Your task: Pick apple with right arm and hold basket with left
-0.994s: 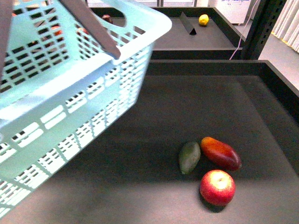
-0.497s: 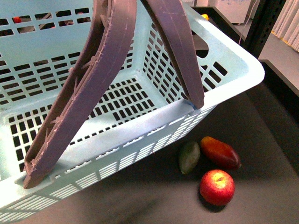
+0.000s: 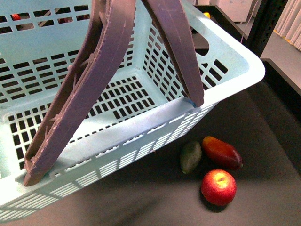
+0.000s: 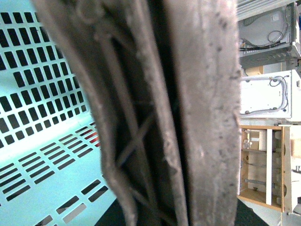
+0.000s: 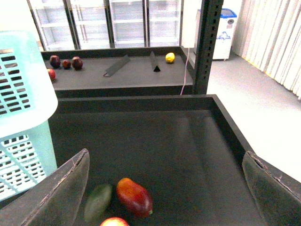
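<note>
The right gripper [image 5: 164, 157] hangs spread wide over the black tray [image 5: 197, 136]. The apple [image 3: 218, 188] lies on the tray below it, untouched. Just beyond the apple sits a mango [image 3: 222, 153], and a green oval fruit [image 3: 190, 157] lies just beside that. Left of the apple hangs the basket [image 3: 141, 123], its handles [image 4: 207, 113] raised together. The left gripper is closed on the basket's handles, holding it.
</note>
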